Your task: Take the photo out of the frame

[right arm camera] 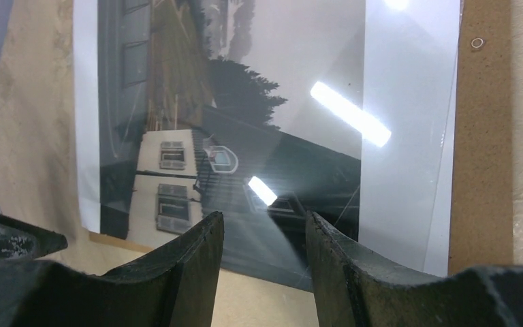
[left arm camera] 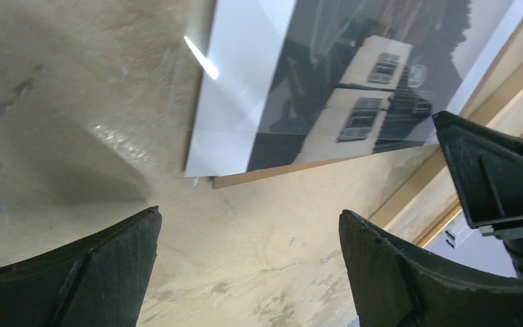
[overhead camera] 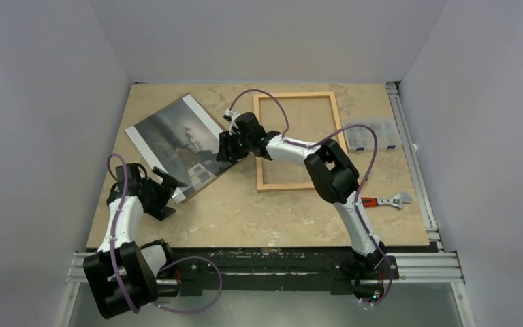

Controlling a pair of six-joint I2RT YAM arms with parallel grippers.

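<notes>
The photo, a dark black-and-white print with white end bands, lies at an angle on a brown backing board, left of the frame. The frame, made of thin light-wood rails, lies flat with bare table showing inside it. My right gripper is at the photo's right edge. In its wrist view the gripper has its jaws apart, with the photo's glossy edge showing in the gap and nothing pinched. My left gripper hovers near the photo's near corner. It is wide open over bare table, short of the photo.
A clear plastic box sits right of the frame. A red-handled wrench lies near the right arm. Metal rails border the table's right side and near edge. Grey walls enclose the left, back and right.
</notes>
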